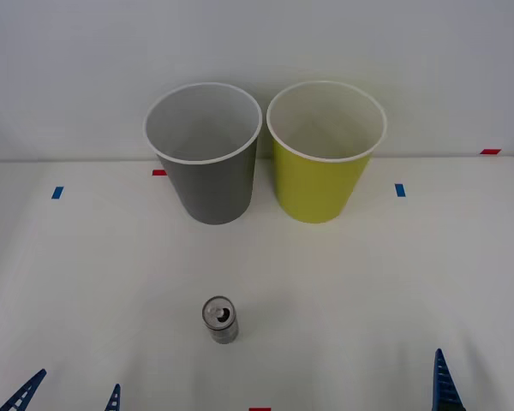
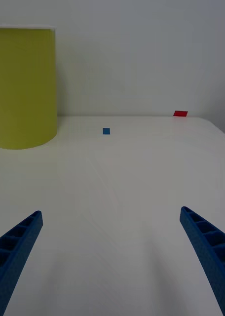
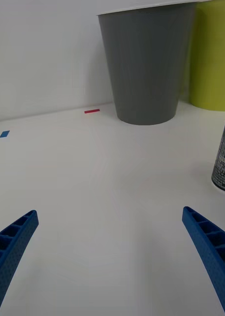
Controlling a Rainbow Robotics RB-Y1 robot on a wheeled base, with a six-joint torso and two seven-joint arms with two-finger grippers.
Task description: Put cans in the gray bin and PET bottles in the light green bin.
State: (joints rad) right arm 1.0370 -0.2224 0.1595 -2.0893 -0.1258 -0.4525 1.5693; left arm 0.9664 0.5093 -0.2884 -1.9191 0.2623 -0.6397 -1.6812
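1. Can [image 1: 220,320]: you have one small drink can standing upright on the white table [image 1: 394,282], near the front edge and a little to your left of centre. Its silver top has the pull-tab opening facing up. The dark sides carry pale small print, too fine to read, and no brand can be made out.
2. Gray bin [image 1: 207,163]: upright at the back of the table, white rim, pale inside. It stands well apart from the can, with bare tabletop between them.
3. Light green bin [image 1: 324,154]: upright just beside the gray bin, on its right, same shape.
4. Markers: small blue tape squares [image 1: 400,190] and red tape pieces [image 1: 490,151] lie flat on the table around the bins.
5. Left gripper [image 3: 110,247]: low at the near left, jaws spread wide and holding nothing; the can sits ahead, off to its right.
6. Right gripper [image 2: 111,247]: low at the near right, jaws likewise released, bare table between them.
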